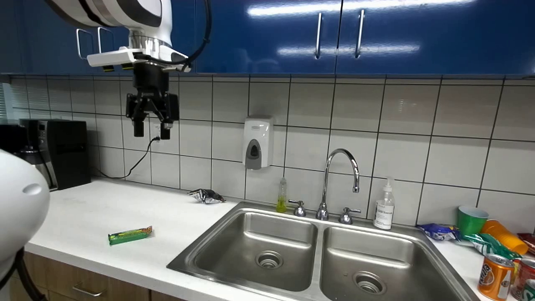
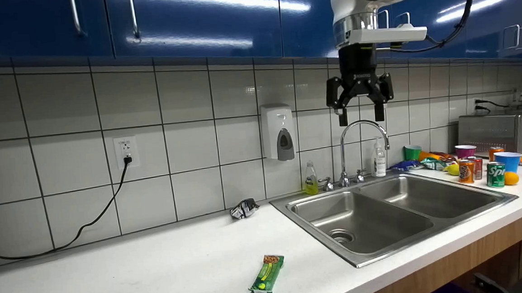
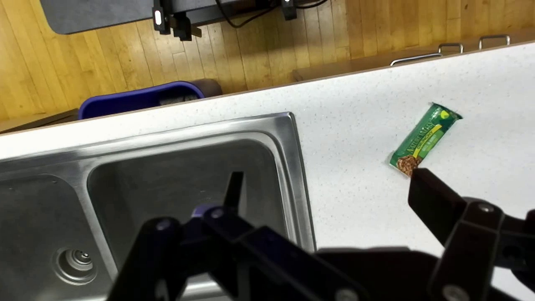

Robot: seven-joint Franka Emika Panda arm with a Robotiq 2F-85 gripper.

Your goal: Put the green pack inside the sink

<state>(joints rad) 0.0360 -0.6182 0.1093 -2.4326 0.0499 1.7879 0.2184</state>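
The green pack [image 3: 425,140] lies flat on the tabletop [image 2: 160,270], near the sink [image 3: 294,179]. The claw [image 2: 361,117] hangs much higher, and it is spread wide.

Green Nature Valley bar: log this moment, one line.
gripper: open, aloft, empty | Nature Valley bar: on countertop | stainless double sink: bar not inside

The green pack [image 3: 425,140] reads "Nature Valley Crunchy", an orange can [image 1: 496,277] "Fanta", a green can [image 2: 495,175] "Sp".
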